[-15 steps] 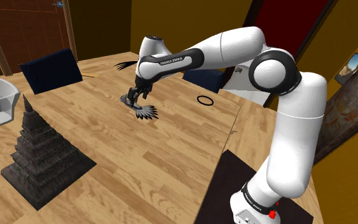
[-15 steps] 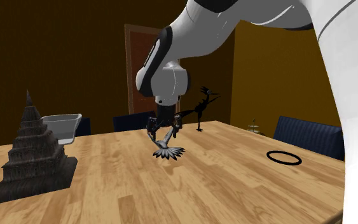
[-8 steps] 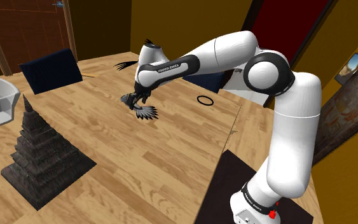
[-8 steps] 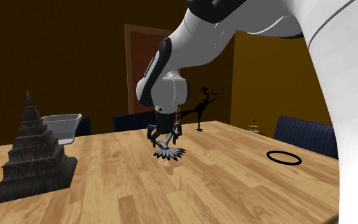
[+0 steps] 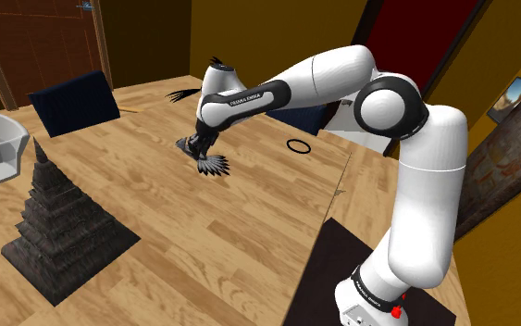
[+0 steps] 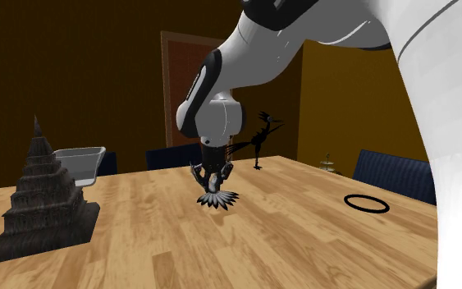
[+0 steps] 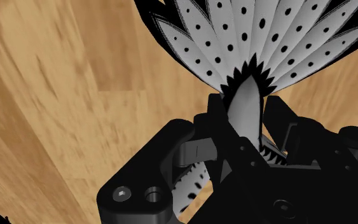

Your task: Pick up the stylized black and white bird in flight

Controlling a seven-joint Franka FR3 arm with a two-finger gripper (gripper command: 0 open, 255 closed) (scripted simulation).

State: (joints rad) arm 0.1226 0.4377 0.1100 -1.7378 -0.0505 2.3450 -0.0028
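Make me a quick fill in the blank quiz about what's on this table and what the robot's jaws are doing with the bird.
The bird rests on a ____ table. The jaws are ____ on the bird's body. The ring lying on the table is ____. In the second exterior view, the stepped tower stands to the bird's ____.
Missing words: wooden; shut; black; left.
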